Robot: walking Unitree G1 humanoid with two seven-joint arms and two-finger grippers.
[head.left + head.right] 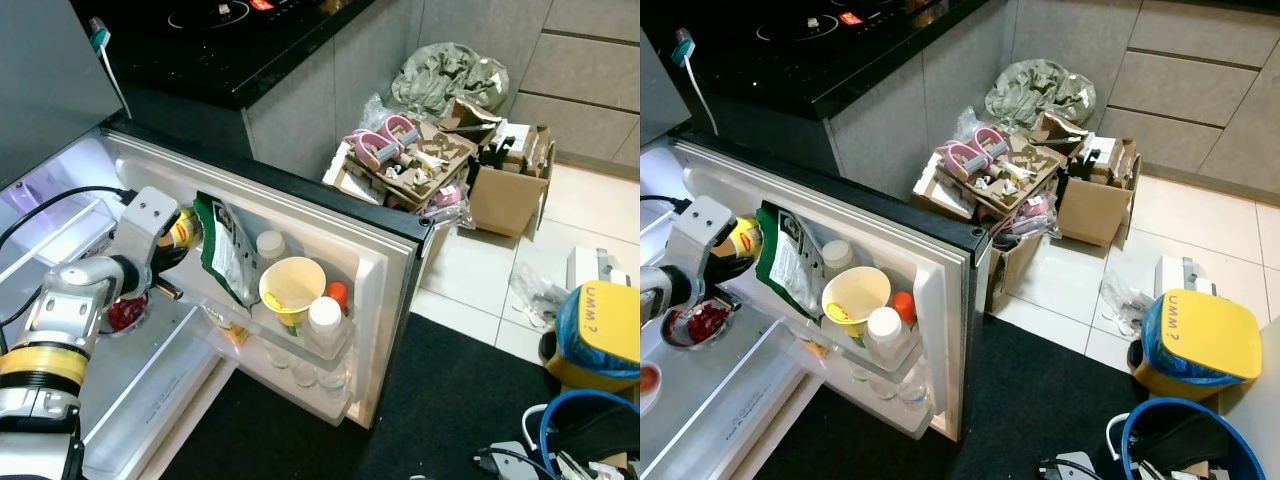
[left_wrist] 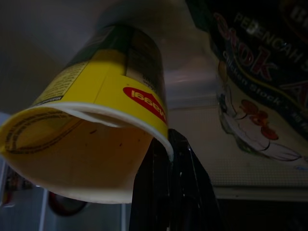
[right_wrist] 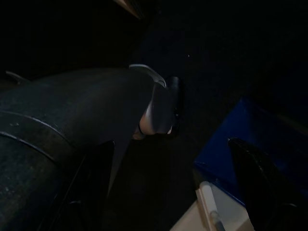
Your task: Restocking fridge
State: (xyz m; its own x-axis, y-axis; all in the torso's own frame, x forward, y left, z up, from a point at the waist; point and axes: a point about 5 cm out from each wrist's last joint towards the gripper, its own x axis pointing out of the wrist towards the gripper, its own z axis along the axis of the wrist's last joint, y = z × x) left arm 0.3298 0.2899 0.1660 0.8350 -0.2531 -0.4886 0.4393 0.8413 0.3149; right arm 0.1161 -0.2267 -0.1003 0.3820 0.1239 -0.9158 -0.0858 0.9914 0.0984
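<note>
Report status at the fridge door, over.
Left gripper at the open fridge door's upper shelf, jaws shut on a yellow paper cup with a red logo. Green stock pouch stands right beside it, crowding the slot. Right arm idle.

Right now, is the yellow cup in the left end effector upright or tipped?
Tipped. The yellow cup lies roughly sideways in the left end effector, its open mouth facing the wrist camera, beside the green pouch on the fridge door shelf.

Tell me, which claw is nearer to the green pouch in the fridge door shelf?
The left. The left claw holds a yellow cup right beside the green pouch in the door shelf. The right claw hangs idle in the dark, away from the fridge.
</note>
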